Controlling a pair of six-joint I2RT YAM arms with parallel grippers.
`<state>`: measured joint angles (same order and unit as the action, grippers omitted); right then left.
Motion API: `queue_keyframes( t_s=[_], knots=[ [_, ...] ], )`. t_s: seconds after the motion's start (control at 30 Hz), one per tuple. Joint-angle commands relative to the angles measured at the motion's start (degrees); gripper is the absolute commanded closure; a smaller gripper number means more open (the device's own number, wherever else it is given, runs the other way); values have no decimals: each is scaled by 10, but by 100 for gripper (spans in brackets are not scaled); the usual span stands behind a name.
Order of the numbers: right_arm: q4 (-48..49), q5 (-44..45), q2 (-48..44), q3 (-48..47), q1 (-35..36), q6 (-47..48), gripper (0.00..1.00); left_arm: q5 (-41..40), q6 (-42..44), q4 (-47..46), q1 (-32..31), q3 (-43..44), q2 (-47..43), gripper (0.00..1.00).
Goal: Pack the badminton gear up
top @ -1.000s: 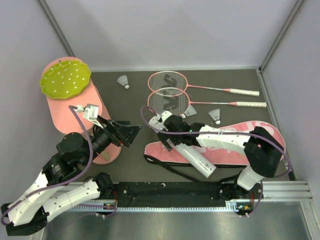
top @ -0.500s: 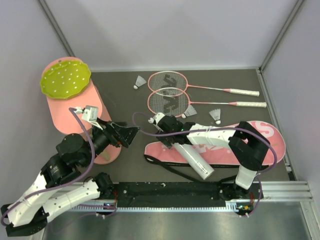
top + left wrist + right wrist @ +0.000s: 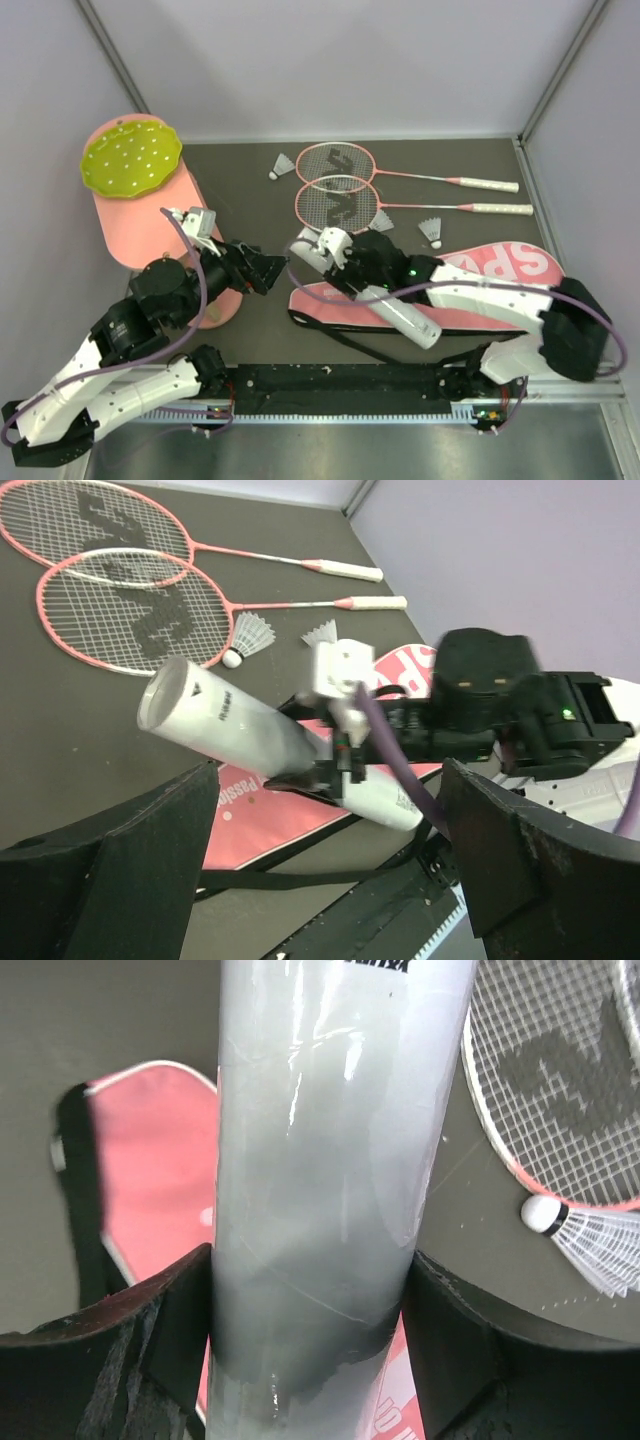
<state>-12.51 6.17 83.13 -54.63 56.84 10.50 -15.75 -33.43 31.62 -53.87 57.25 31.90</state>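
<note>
The white tube (image 3: 400, 315) lies slanted over the pink "SPORT" bag (image 3: 510, 265), and its open end (image 3: 165, 695) is raised. My right gripper (image 3: 352, 278) is shut on the tube (image 3: 320, 1160), with a finger pressed to each side. My left gripper (image 3: 265, 270) hangs open just left of it, holding nothing. Two pink rackets (image 3: 335, 160) (image 3: 335, 205) lie behind, handles pointing right. Shuttlecocks rest at the back (image 3: 281, 166), by the nearer racket head (image 3: 380, 222) and further right (image 3: 430, 230).
A big pink cylinder (image 3: 150, 225) topped by a yellow-green dotted disc (image 3: 130, 160) stands at the left, close to my left arm. The bag's black strap (image 3: 350, 340) loops toward the near rail (image 3: 400, 385). Walls close in the table behind and at the right.
My right gripper has closed on the tube and risen; that end has lifted. The back shuttlecock has shifted right. My left gripper has stayed in place.
</note>
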Motion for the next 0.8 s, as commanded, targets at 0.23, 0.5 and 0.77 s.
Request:
queue_keyframes(
  t_s=[0.23,0.5,0.77],
  knots=[
    [285,-247,-287,236,-5,109,52,37,-28,44,2,59,42,24],
    [339,-224,-341,290,-9,101,58,155,-18,90,2,126,156,47],
    [351,-208,-366,302,-9,94,58,165,-46,88,1,101,149,54]
  ],
)
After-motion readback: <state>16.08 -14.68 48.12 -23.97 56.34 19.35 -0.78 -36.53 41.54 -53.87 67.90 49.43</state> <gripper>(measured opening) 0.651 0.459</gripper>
